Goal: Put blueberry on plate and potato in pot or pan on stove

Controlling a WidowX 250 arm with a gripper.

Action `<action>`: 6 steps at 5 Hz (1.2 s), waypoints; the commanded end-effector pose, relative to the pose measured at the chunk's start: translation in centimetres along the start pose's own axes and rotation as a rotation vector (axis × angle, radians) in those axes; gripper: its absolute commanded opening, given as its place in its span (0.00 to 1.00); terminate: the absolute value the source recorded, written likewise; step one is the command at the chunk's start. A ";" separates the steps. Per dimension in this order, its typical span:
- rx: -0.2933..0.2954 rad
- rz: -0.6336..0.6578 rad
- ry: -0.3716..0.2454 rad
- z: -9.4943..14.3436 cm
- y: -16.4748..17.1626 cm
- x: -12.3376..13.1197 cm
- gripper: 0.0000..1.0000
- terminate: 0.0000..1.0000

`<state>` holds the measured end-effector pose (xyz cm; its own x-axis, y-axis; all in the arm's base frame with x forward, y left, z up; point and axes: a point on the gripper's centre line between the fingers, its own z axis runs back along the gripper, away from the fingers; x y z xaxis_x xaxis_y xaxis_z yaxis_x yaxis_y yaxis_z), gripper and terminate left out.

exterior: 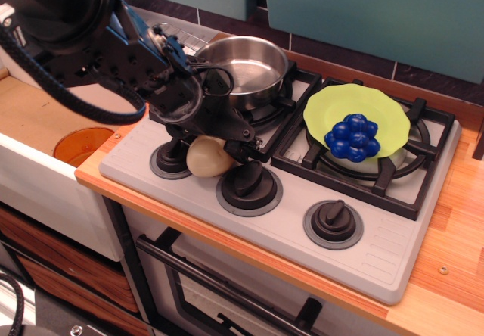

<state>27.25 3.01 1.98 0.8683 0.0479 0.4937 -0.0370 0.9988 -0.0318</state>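
Potato is pale tan and oval, and it sits low at the front left of the stove, between the left knob and the middle knob. It looks lifted a little off the grey surface, but I cannot tell this for sure. The gripper is directly over it, at 12 o'clock from the potato, and its black fingers close on the potato's upper part, so it is grasping the potato. The arm goes from the gripper toward 10 o'clock, thick and black, with a looping cable.

At 1 o'clock from the potato, the steel pot stands on the back left burner grate. It is upright and shiny, and I see nothing inside it. The gripper body hides part of its near wall.

At 3 o'clock from the pot, the lime-green plate lies on the right burner grate. The blueberry rests on the plate, on the near middle part of it, a bumpy deep-blue bunch.

The third knob is at 5 o'clock from the potato, well apart from it. At 9 o'clock from the potato, below the counter edge, an orange dish sits in the lower left area.
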 end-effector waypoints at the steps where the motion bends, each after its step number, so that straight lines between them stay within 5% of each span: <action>1: 0.016 -0.004 0.072 2.1 -1.1 0.5 0.00 0.00; 3: 0.015 -0.006 0.108 4.3 -1.6 1.7 0.00 0.00; 5: -0.008 -0.054 0.200 8.2 -0.4 7.8 0.00 0.00; 6: -0.015 -0.094 0.205 7.6 0.6 10.8 0.00 0.00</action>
<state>32.15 4.21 12.14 0.9662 -0.0499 0.2527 0.0576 0.9981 -0.0234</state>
